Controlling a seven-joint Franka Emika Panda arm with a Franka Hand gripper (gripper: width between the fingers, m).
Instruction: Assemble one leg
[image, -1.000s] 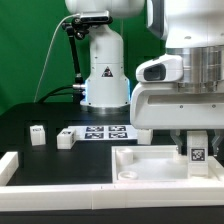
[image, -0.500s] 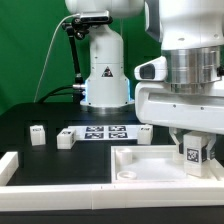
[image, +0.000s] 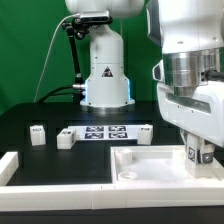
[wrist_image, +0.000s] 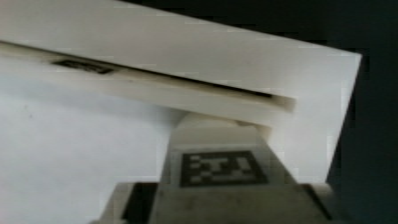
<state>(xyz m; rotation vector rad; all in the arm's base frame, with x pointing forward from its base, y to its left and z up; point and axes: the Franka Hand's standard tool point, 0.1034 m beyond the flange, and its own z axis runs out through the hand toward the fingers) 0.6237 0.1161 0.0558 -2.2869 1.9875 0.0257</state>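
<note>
Exterior view: gripper (image: 197, 152) jaws closed on the leg (image: 197, 154) | leg held upright between jaws, over the panel (image: 150, 165) corner | step: seating leg | next: finish twist, release.

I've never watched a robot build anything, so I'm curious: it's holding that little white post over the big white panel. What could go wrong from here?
1. The leg stands on the panel's corner, held by the gripper, close to the panel's raised rim; it could knock against it.
2. The wrist view shows the leg slightly slanted against the panel, so it might seat crooked.
3. The grip looks narrow; the leg could slip.
</note>
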